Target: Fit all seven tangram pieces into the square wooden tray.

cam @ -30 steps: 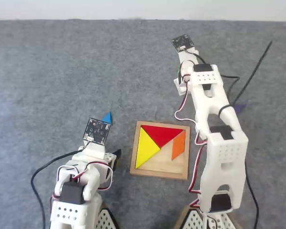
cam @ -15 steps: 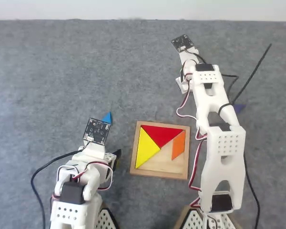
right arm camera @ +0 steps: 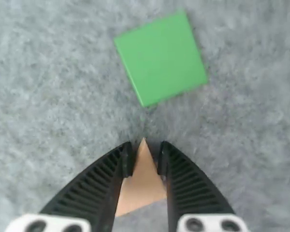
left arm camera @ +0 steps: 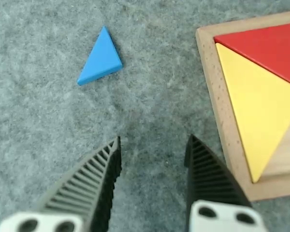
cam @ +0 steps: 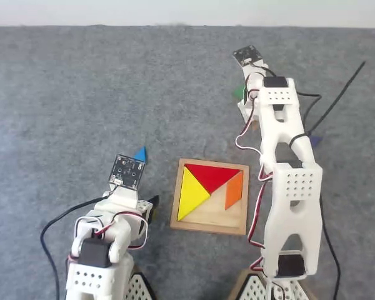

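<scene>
We read no text, numbers, labels or signs anywhere. The tray is bare wood and the tangram pieces are plain colour. Any print on the wrist circuit boards is too small to read.

Lit bright and even from overhead, diffuse, same in all three views. High view: only faint, soft-edged shadows on the grey mat, hugging the white arms and the tray rim; brightest along the pale strip at the far edge. Left wrist view: thin soft shadow under one edge of the blue triangle, dimmer patch of mat between the spread fingers of the left gripper. Right wrist view: flat, matte light on the green square; tan piece on the mat below the right gripper, shaded slightly by the black fingers.
</scene>
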You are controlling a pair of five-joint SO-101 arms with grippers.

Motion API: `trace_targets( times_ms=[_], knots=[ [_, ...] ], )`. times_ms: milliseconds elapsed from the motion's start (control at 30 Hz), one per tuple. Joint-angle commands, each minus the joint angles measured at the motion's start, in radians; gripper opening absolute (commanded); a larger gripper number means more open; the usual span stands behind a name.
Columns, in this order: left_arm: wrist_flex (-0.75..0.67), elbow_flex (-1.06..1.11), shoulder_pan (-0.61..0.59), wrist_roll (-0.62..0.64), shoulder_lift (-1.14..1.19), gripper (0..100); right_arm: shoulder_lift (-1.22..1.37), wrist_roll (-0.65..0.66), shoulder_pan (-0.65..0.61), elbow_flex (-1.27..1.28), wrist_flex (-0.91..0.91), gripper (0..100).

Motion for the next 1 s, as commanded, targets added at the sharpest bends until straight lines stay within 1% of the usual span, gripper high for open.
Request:
trace_targets(
  times_ms=[0,133,200,333,500,533,633,767,967],
  knots=[
    [-0.005,-0.007,0.005,-0.002,-0.008,21,-0.074,-0.04,0.013,-0.009,0.058,8.0],
    [-0.005,-0.007,0.005,-0.002,-0.008,21,-0.173,-0.051,-0.005,-0.009,0.165,8.5],
    [-0.005,-0.007,0.005,-0.002,-0.008,21,-0.213,-0.097,-0.004,-0.009,0.202,8.5],
    [-0.005,-0.007,0.005,-0.002,-0.008,21,-0.255,-0.143,0.013,-0.009,0.248,8.5],
    [-0.005,-0.007,0.005,-0.002,-0.008,21,-0.254,-0.15,0.013,-0.006,0.286,8.5],
    [-0.005,-0.007,0.005,-0.002,-0.008,21,-0.254,-0.16,0.013,0.006,0.269,8.5],
    [-0.005,-0.007,0.005,-0.002,-0.008,21,-0.269,-0.236,0.022,0.095,0.14,10.6],
    [-0.005,-0.007,0.005,-0.002,-0.008,21,-0.315,-0.334,0.022,0.285,-0.019,21.7],
    [-0.005,-0.007,0.005,-0.002,-0.008,21,-0.506,-0.354,0.021,0.582,-0.219,22.3]
  ],
)
